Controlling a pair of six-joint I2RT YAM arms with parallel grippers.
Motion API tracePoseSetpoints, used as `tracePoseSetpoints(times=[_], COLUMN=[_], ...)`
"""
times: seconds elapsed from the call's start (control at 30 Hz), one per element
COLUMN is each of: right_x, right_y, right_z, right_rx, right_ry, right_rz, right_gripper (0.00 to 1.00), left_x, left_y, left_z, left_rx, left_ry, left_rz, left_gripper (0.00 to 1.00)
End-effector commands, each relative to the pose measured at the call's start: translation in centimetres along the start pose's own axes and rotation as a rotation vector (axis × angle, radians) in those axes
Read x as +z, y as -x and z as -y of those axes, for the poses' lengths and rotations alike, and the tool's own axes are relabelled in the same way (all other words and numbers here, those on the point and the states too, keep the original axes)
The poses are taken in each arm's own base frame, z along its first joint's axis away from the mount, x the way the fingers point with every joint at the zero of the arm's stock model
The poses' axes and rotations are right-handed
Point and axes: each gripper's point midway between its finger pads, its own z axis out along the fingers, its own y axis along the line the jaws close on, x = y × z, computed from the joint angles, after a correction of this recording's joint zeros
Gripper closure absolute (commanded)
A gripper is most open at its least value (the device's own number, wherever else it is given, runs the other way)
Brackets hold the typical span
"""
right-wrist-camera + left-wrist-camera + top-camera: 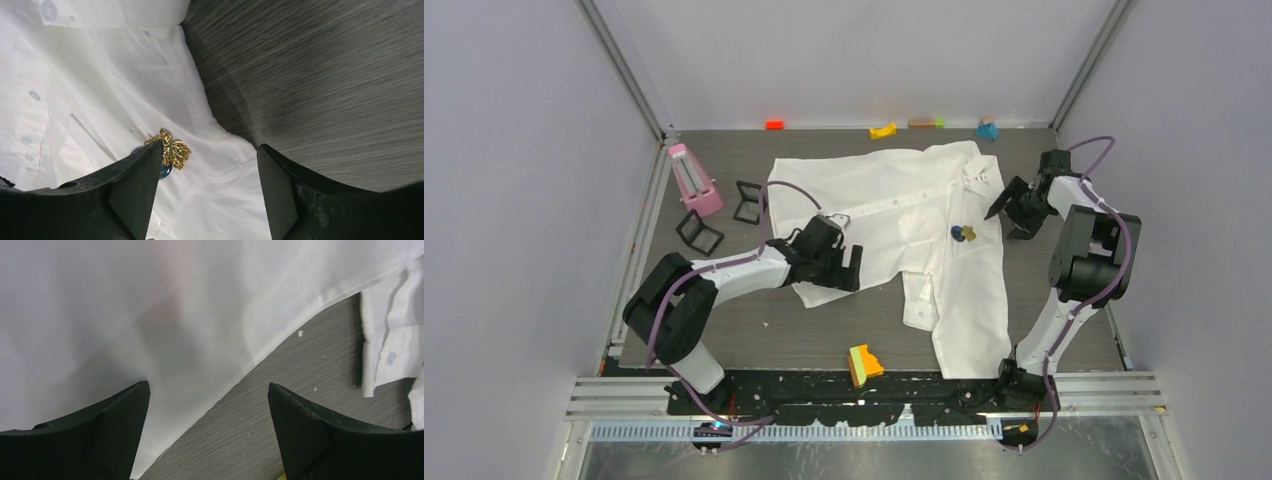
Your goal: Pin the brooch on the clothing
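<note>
The white shirt lies spread on the table. The brooch, dark blue with a gold leaf, sits on the shirt's right front near the button row. In the right wrist view the brooch lies on the fabric just past my left fingertip. My right gripper is open and empty, over the shirt's right edge beside the collar. My left gripper is open and empty, low over the shirt's near left hem, with the shirt's edge and bare table between its fingers.
A pink stand and two small black-framed cubes sit at the left. Coloured toy blocks line the back edge. A yellow-orange block lies at the front edge. Walls close in on both sides.
</note>
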Motion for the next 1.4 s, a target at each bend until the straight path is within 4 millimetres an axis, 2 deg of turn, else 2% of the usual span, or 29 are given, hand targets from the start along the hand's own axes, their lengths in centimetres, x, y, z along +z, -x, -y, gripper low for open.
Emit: tracePoseSetpoints(times=[0.0, 0.17, 0.33, 0.5, 0.57, 0.67, 0.8, 0.9, 0.93, 0.97, 1.0, 1.13, 1.23, 1.37], right_x=[-0.6, 0.5, 1.7, 1.8, 1.7, 1.7, 1.7, 1.0, 0.7, 0.0, -0.8, -3.8, -6.6, -11.4], right_y=[0.8, 0.4, -0.5, -0.6, -0.5, -0.6, -0.6, -0.1, 0.0, 0.3, 0.6, 1.6, 2.5, 3.0], right_z=[-2.1, -0.8, 0.5, 2.1, 2.9, 3.6, 3.2, 2.3, 2.1, 1.7, 1.2, -0.2, -1.5, -3.1], right_rx=[-0.039, -0.04, -0.036, -0.038, -0.035, -0.02, -0.014, -0.022, -0.025, -0.031, -0.038, -0.053, -0.066, -0.058], right_ry=[0.081, 0.024, -0.015, -0.09, -0.124, -0.144, -0.116, -0.079, -0.07, -0.057, -0.042, -0.008, 0.028, 0.066], right_rz=[0.042, 0.019, -0.031, -0.021, -0.015, -0.016, -0.025, -0.01, -0.004, 0.012, 0.031, 0.09, 0.138, 0.219], right_gripper=[0.27, 0.32, 0.51, 0.78, 0.85, 0.9, 0.91, 0.76, 0.6, 0.52, 0.4, 0.18, 0.09, 0.06], left_x=[-0.8, -0.6, -1.1, -2.1, -2.5, -2.8, -2.7, -3.3, -3.6, -4.1, -4.6, -7.1, -9.9, -15.7], left_y=[0.9, -1.5, -3.6, -5.3, -5.9, -6.5, -6.4, -4.8, -4.1, -3.3, -2.6, 1.6, 5.0, 9.5], left_z=[-1.2, -3.9, -6.3, -8.3, -9.1, -9.8, -9.1, -8.4, -8.2, -8.2, -8.1, -7.2, -6.3, -6.4], left_rx=[-0.018, -0.032, -0.083, -0.131, -0.159, -0.195, -0.192, -0.161, -0.147, -0.13, -0.114, -0.057, -0.033, -0.013], left_ry=[0.03, 0.12, 0.183, 0.249, 0.269, 0.282, 0.239, 0.219, 0.218, 0.222, 0.233, 0.234, 0.22, 0.247], left_rz=[0.07, 0.047, 0.036, 0.032, 0.028, 0.029, 0.034, 0.057, 0.068, 0.082, 0.09, 0.161, 0.206, 0.28], left_gripper=[0.09, 0.08, 0.08, 0.08, 0.08, 0.07, 0.07, 0.05, 0.01, 0.01, 0.0, 0.0, 0.0, 0.0])
